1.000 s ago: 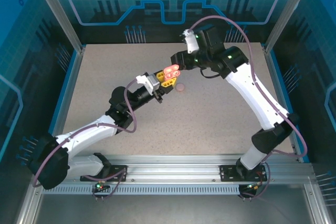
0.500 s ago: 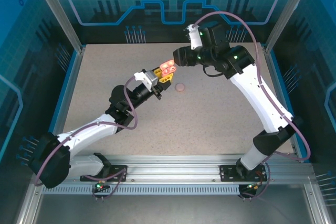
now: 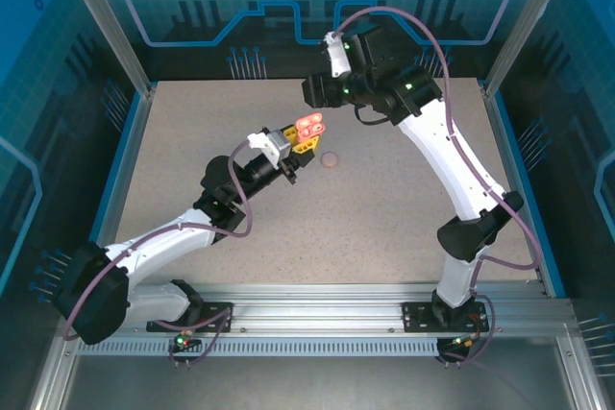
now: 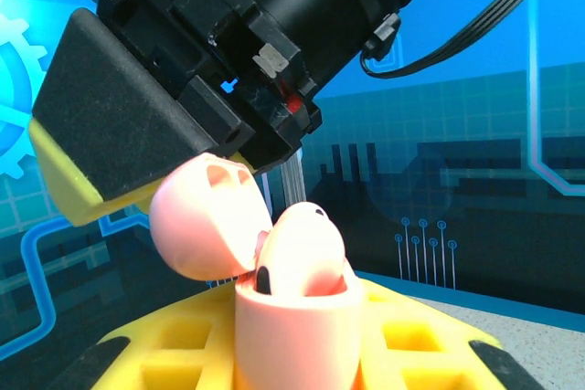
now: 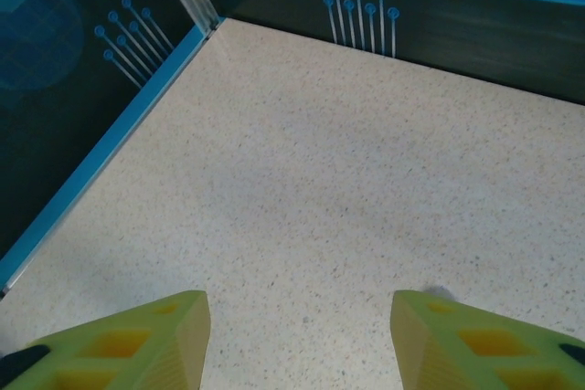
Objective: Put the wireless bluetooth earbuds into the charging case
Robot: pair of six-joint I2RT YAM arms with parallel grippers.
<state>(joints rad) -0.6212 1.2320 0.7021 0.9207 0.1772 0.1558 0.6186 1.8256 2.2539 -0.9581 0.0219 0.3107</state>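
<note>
Two arms meet above the far middle of the speckled beige tabletop (image 3: 183, 122), which lies flat and bare with free room on every side. There the left gripper (image 3: 301, 140), its yellow fingers clamped tight, holds up the pink rounded-rectangular plastic charging case (image 4: 297, 340) with its lid swung open. Just beyond and above that lid hovers the right gripper (image 5: 297, 310), jaws roughly half apart and empty. Its camera looks down at bare table rather than at the case, so the case lies on the near side of its fingers and below them, and it is the free gripper closest to it. One pink earbud (image 4: 309, 246) stands upright in the case's well and pokes above the rim, seemingly not fully seated. A push straight down along that axis looks like what is needed. Near and slightly right of the case, a small round pink object (image 3: 330, 159) rests on the table, too small to identify.
</note>
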